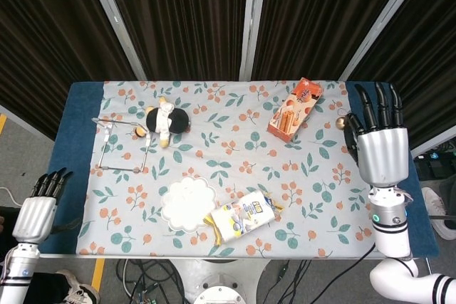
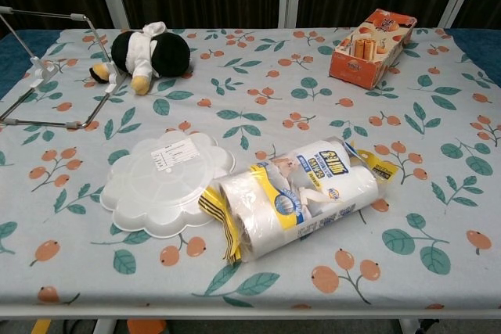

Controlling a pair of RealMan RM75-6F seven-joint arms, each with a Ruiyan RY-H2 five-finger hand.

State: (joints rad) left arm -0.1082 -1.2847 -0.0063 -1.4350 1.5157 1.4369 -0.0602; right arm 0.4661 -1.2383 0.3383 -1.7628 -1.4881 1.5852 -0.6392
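My right hand (image 1: 380, 140) hovers over the table's right edge, fingers spread and pointing away, holding a small round golden object by the thumb. The orange snack box (image 1: 294, 110) (image 2: 373, 36) is the thing nearest to it, to its left. My left hand (image 1: 37, 209) hangs off the table's left front corner, fingers together, with nothing in it. A wrapped pack of paper rolls (image 1: 243, 216) (image 2: 296, 196) lies near the front edge beside a white flower-shaped plastic lid (image 1: 187, 202) (image 2: 163, 181). A black and white plush toy (image 1: 166, 121) (image 2: 148, 54) lies at the back left. Neither hand shows in the chest view.
A thin metal wire frame (image 1: 122, 146) (image 2: 48, 70) stands at the left next to the plush. The floral cloth (image 1: 228, 154) covers the blue table (image 1: 77, 126). Dark curtains with grey posts close the back.
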